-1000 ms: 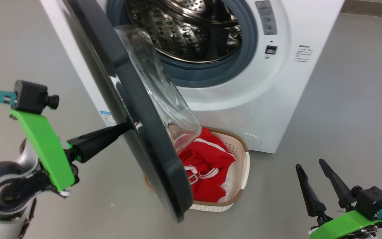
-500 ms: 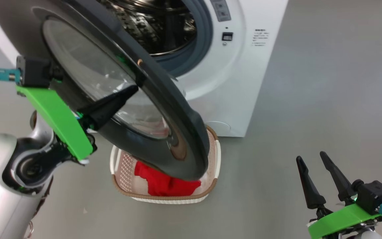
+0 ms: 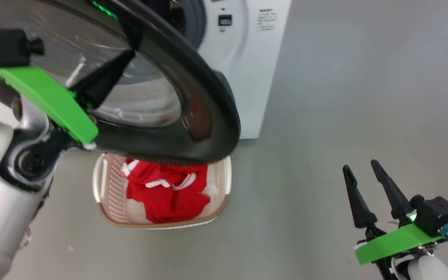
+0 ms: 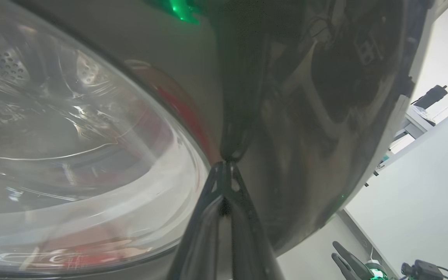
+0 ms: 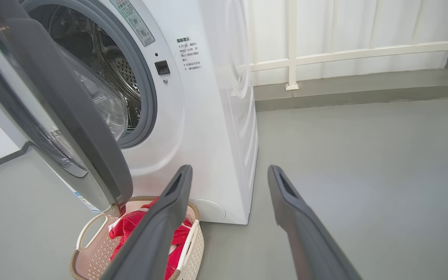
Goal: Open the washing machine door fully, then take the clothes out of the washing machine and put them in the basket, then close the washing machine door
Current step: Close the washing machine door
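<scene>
The washing machine door (image 3: 208,97), black-rimmed with a clear porthole, stands partly open in front of the white washing machine (image 3: 247,77). My left gripper (image 3: 127,54) is shut, holding nothing, its tip pressed against the door's outer face; the left wrist view shows the shut fingertips (image 4: 226,165) on the black rim (image 4: 305,116). Below the door the cream basket (image 3: 103,210) holds the red clothes (image 3: 165,194). My right gripper (image 3: 359,164) hangs open and empty at the lower right, apart from everything. Its wrist view shows the steel drum (image 5: 103,58), door (image 5: 72,116), basket (image 5: 90,229) and clothes (image 5: 128,229).
Grey floor (image 3: 344,77) stretches to the right of the machine. A white railing (image 5: 364,50) runs along the wall beyond it. The basket sits right at the machine's foot, under the door's swing.
The door has swung from edge-on toward the machine's opening, with my shut left gripper staying against its outer face. The head camera has shifted too. My right gripper stays open.
</scene>
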Tool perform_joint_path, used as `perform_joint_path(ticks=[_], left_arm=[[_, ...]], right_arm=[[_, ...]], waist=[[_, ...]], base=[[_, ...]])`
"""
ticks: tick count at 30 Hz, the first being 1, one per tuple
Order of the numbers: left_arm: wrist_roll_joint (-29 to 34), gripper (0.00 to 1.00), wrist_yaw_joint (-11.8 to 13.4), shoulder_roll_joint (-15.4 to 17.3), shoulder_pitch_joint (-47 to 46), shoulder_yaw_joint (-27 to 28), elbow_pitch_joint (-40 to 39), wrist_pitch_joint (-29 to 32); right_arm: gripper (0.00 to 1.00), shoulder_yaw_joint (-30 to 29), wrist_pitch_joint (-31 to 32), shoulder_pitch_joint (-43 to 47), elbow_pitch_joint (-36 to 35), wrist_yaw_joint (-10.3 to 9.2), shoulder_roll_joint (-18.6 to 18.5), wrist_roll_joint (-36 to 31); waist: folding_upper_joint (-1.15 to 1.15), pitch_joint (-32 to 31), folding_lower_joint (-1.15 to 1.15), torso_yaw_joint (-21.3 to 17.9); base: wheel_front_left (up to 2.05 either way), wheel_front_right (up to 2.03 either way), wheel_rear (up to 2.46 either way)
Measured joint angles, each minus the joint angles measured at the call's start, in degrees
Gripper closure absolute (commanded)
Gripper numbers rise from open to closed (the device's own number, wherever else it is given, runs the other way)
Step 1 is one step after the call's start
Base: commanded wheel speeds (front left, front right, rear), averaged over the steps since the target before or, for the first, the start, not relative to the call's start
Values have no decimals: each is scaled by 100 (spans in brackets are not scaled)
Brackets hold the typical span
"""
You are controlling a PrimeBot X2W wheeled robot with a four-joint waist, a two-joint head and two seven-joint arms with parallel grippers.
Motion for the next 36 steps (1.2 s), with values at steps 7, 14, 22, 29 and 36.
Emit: perform_joint_path(ticks=[7, 14, 22, 29, 36], left_arm=[[-2, 100, 0, 26, -516, -174, 587, -498], [-19, 100, 0, 88, -872, -319, 1013, -946], [-383, 100, -1, 133, -946, -649, 1102, -1046], [-677, 100, -2, 299, -423, -797, 679, -1426], [-905, 51, -2, 452, 470, -946, 347, -1948]], right_arm=[[0, 1, 0, -116, -3, 0, 75, 0], [0, 0, 0, -212, 0, 0, 137, 1], [0, -36, 0, -213, 31, 0, 147, 1], [0, -30, 0, -199, 35, 0, 116, 0], [0, -22, 0, -141, 36, 0, 22, 0]], waist=[[0, 203, 0, -277], [0, 359, 0, -484], [0, 328, 0, -495], [0, 126, 0, -382], [0, -67, 0, -160]], base=[[0, 0, 0], [0, 0, 0], [0, 0, 0], [0, 0, 0], [0, 0, 0]])
